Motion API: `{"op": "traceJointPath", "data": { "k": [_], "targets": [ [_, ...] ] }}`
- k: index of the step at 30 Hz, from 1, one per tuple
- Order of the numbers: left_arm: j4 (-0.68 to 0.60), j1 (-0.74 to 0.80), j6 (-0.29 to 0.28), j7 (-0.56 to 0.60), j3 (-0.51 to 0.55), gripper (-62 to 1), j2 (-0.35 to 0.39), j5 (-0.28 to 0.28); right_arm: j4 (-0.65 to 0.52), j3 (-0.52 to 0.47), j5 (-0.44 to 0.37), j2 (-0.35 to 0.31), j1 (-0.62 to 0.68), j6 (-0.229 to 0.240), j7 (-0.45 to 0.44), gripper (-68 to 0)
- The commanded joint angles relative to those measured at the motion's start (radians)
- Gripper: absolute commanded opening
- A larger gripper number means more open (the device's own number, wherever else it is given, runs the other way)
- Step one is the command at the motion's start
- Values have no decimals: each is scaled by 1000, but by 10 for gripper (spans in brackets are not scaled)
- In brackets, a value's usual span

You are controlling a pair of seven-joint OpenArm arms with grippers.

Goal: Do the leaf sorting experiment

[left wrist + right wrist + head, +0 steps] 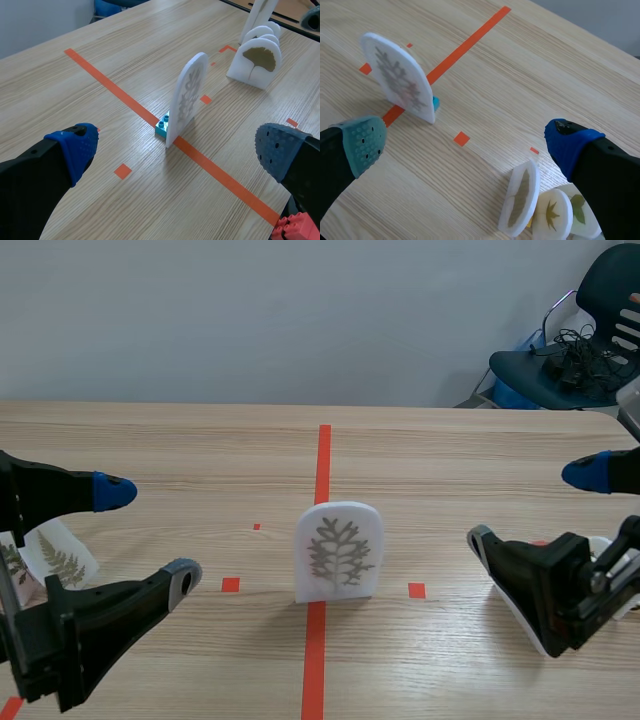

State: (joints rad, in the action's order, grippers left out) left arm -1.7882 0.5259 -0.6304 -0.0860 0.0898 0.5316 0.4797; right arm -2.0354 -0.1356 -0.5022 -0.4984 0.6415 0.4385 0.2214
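A white arched card with a grey fern-like leaf (338, 552) stands upright on the red centre tape. In the left wrist view the same card (187, 97) shows edge-on, held in a small teal brick (162, 126). My left gripper (145, 535) is open and holds nothing, raised at the left, well short of the card. At the right my right gripper (535, 508) is likewise open with nothing in it. In the right wrist view the card (400, 80) stands ahead of the pale-padded finger. Three leaf cards (520, 197) stand in a row just under the right gripper (467, 142).
More leaf cards (55, 555) stand behind my left gripper, one with a green fern. A red brick (295, 227) lies beside the left gripper's grey-padded finger. A ginkgo-leaf card (257, 57) fronts the far row. A dark chair (585, 330) stands beyond the table's back right.
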Motion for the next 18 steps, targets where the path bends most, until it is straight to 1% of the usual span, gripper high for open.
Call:
{"op": "traceJointPath", "data": {
  "k": [1, 7, 10, 11, 14, 16, 18],
  "targets": [
    [-3, -5, -1, 17, -2, 14, -10, 10, -2, -8, -7, 6, -24, -4, -18, 4],
    [-3, -5, -1, 5, -2, 14, -10, 10, -2, -8, -7, 6, -24, -4, -21, 4],
    [0, -5, -2, -6, -6, 14, -10, -14, -2, -8, -7, 6, -24, -4, -21, 4],
    [8, -6, -2, -5, -14, 14, -7, -25, -2, -8, -7, 6, -24, -4, -21, 4],
    [63, -18, -2, 1, -68, 14, 1, -32, -2, -8, -7, 6, -24, -4, -20, 4],
    [127, -51, -2, 35, -126, 14, 1, -71, -2, -8, -7, 6, -24, -4, -20, 4],
    [205, -105, 7, 93, -196, 14, -2, -131, -2, -8, -6, 6, -24, -4, -18, 4]
  ]
}}
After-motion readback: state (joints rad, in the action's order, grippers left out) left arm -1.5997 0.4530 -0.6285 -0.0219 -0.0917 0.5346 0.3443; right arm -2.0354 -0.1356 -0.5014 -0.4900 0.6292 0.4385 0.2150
